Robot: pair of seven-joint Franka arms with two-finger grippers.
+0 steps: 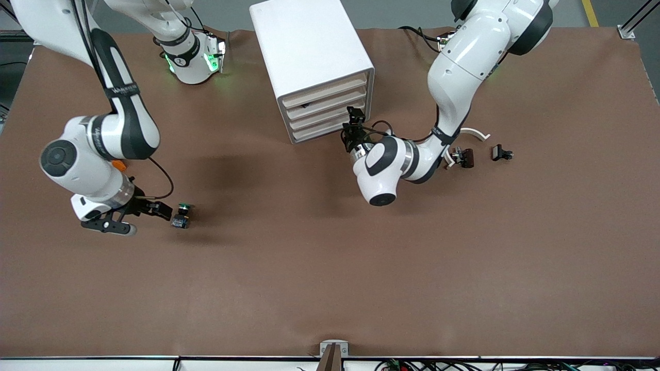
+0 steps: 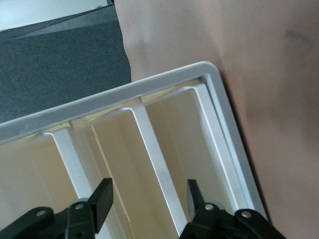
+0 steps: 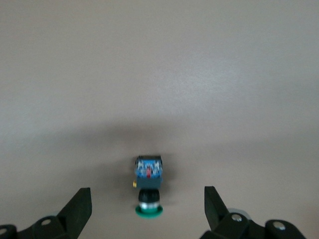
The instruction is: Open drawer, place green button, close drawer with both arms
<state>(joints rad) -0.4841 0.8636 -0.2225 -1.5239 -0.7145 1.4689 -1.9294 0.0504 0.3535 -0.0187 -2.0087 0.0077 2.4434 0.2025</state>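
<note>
Left gripper [image 1: 352,125] at cabinet [image 1: 309,56] front, fingers spread astride second-lowest drawer [image 1: 322,131] edge, drawer shut. Right gripper [image 1: 166,212] spread wide, flanking button [image 1: 181,216] lying on table [image 1: 330,268].

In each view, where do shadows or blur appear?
Front view: sharp, a soft dark shadow on the table beside the cabinet. Right wrist view: the button is slightly blurred, with a shadow band above it. Left wrist view: drawer fronts look soft.
</note>
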